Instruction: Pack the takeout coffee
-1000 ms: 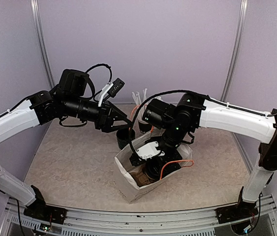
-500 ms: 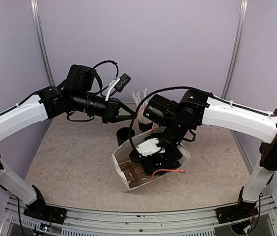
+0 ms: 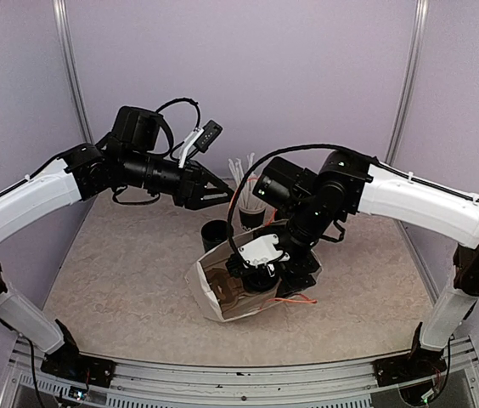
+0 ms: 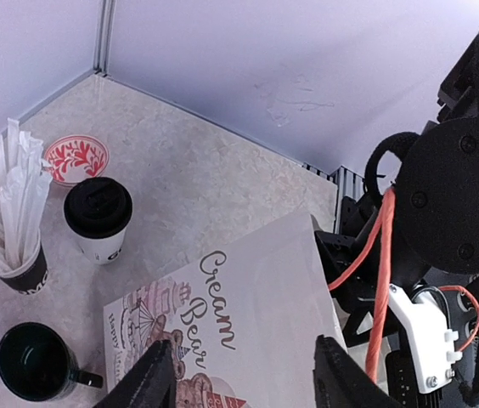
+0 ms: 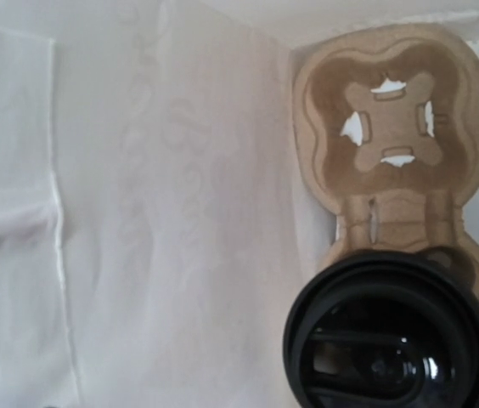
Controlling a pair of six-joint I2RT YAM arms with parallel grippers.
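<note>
You can't see your right hand's [image 3: 248, 274] grip: it's sunk inside the paper bag [image 3: 216, 299]. Inside the bag, the black lid [image 5: 388, 336] is blurred and cut off below, hiding whatever's beneath it and part of the cardboard carrier [image 5: 384, 127].

A robot lab test cell is shown. The paper bag [image 3: 201, 285] is backed by plain lilac wall panels [image 3: 290, 76] w/ aluminium posts [image 3: 71, 72], and is set on a beige bench top [image 3: 121, 272]. In front of the bag a metal frame rail [image 3: 222, 378] is seen, w/ a left arm [image 3: 27, 200] and a right arm [image 3: 418, 200] mounted at either end. Café props (straw cup [image 4: 19, 270], mug [image 4: 36, 361]) are placed just behind the bag.
</note>
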